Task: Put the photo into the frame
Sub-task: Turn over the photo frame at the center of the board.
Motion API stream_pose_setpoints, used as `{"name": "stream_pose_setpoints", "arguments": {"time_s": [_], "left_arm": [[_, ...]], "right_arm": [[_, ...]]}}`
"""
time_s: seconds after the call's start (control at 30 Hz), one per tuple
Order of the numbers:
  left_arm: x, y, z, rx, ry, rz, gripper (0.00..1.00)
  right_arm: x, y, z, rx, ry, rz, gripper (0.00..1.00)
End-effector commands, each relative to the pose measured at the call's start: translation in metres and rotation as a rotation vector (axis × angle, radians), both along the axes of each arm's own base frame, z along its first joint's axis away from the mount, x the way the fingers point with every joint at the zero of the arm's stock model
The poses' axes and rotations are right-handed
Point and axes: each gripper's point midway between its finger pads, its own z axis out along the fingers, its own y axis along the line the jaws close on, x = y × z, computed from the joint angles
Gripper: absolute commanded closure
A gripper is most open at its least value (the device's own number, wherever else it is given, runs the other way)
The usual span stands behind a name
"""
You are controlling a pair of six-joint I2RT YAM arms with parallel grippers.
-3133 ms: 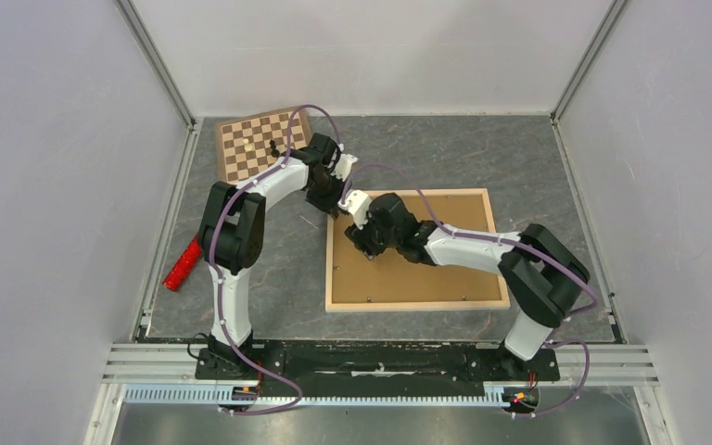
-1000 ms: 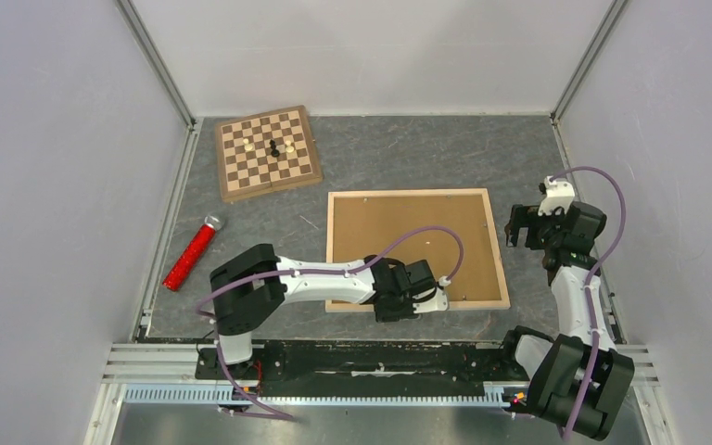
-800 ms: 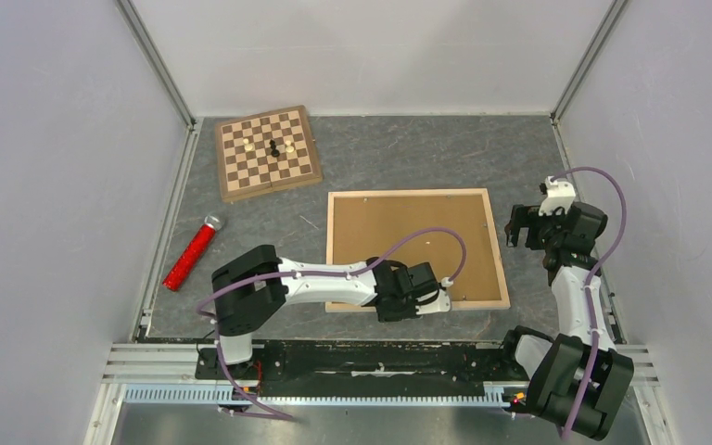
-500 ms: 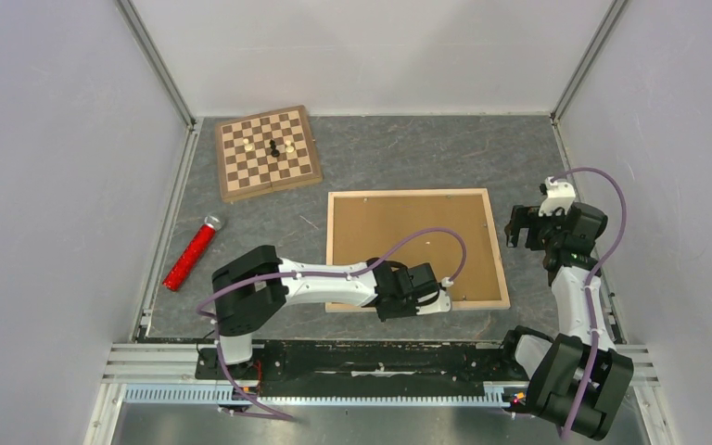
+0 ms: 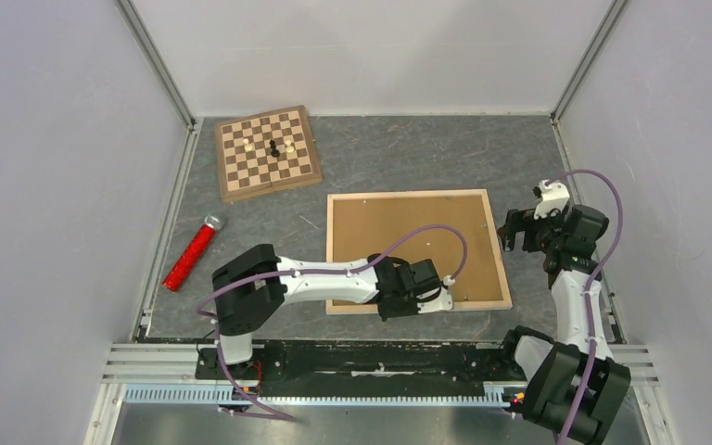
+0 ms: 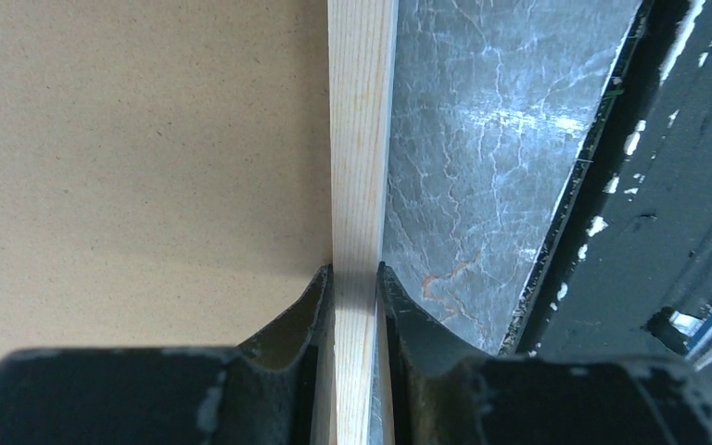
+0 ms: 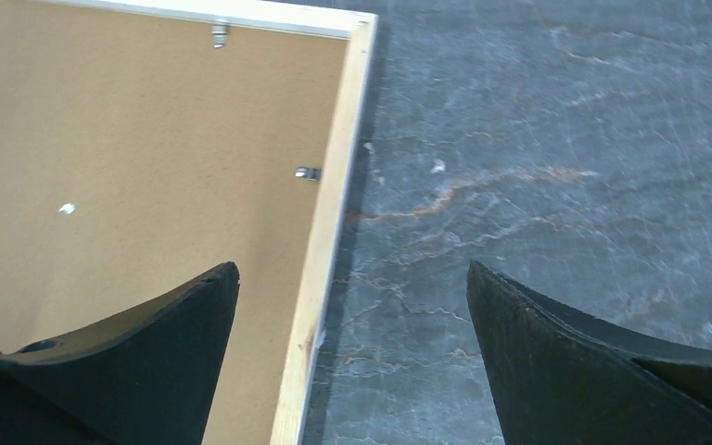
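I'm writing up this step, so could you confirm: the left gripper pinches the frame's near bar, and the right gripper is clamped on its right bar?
Not quite. The right gripper is open and grips nothing, hanging over the frame at its right bar, as the right wrist view shows. The left gripper does pinch the near bar.

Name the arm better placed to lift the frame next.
Left. The left gripper clamps the near bar of the frame; the right gripper hangs open over its right bar, gripping nothing.
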Motion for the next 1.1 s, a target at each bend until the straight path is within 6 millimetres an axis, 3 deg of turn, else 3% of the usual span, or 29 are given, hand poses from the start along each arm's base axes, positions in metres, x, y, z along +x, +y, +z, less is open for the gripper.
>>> {"name": "stream_pose_setpoints", "arguments": {"time_s": [0.0, 0.3, 0.67, 0.8, 1.07], "left_arm": [[0.006, -0.016, 0.032, -0.079, 0.041, 0.025, 0.98], [0.021, -0.019, 0.07, -0.126, 0.124, 0.021, 0.98], [0.041, -0.034, 0.073, -0.116, 0.2, 0.034, 0.98], [0.046, -0.038, 0.075, -0.132, 0.217, 0.043, 0.98], [0.047, -0.037, 0.081, -0.142, 0.221, 0.057, 0.98]], "right_arm": [[-0.001, 0.025, 0.031, -0.044, -0.107, 0.216, 0.04], [-0.041, 0.051, 0.049, -0.287, -0.149, 0.561, 0.07], [-0.1, 0.069, 0.063, -0.558, -0.173, 0.817, 0.07], [-0.112, 0.071, 0.053, -0.62, -0.176, 0.868, 0.06], [-0.121, 0.072, 0.011, -0.678, -0.161, 0.96, 0.07]]}}
